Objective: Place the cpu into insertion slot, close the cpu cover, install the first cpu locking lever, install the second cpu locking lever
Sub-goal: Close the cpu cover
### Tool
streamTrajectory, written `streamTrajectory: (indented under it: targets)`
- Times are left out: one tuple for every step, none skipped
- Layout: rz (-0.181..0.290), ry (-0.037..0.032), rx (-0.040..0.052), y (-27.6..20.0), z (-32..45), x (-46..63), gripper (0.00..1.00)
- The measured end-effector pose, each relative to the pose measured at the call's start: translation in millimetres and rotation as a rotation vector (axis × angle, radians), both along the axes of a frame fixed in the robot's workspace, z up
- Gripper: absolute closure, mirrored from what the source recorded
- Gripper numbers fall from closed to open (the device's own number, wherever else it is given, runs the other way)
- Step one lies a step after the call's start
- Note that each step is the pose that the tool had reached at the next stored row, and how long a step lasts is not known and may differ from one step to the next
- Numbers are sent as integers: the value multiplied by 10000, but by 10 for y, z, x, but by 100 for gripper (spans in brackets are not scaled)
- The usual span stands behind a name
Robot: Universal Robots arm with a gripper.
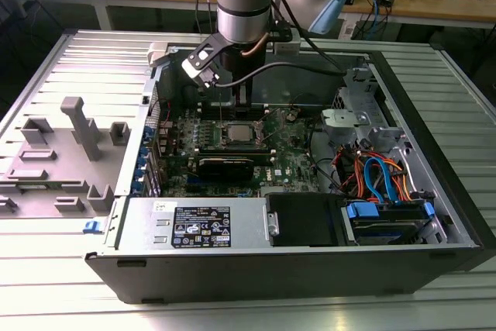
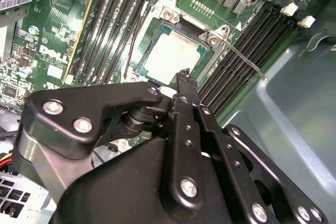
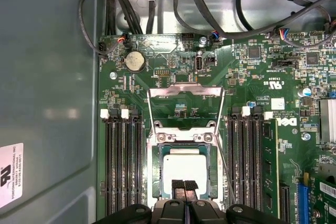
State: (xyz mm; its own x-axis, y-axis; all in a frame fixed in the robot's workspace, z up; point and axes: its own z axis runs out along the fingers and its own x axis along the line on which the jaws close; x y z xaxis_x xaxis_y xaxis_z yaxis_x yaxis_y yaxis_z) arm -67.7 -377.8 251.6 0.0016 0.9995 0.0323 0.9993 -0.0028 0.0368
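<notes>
While the cpu [image 3: 185, 166] sits seated in the insertion slot [image 3: 157, 174] | cpu cover [image 3: 185, 92] stands open beyond it | end effector [image 3: 184, 188] closed tight, gripping nothing, over cpu's edge | step judged: closing cover, needing push on raised frame

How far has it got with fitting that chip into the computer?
Done: the cpu already lies in the insertion slot. In hand: the fingers, pressed together, sit at the chip's edge in both wrist views. Left: the cpu cover looks raised rather than flat over the chip, and one thin locking lever juts out free, so closing and both latches seem not yet done.
</notes>
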Motion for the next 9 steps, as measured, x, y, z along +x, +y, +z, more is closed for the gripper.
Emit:
streamTrajectory:
  targets:
    - [0,-1,7,0,0,0,89]
    - [0,-1,11,0,0,0,89]
    - [0,-1,13,0,0,0,89]
    - [0,-1,14,0,0,0,89]
    - [0,-2,15,0,1,0,89]
    - [0,-1,14,0,1,1,89]
    - [0,-1,14,0,2,1,89]
    - [0,-1,15,0,2,1,89]
    - [0,2,11,-1,7,0,89]
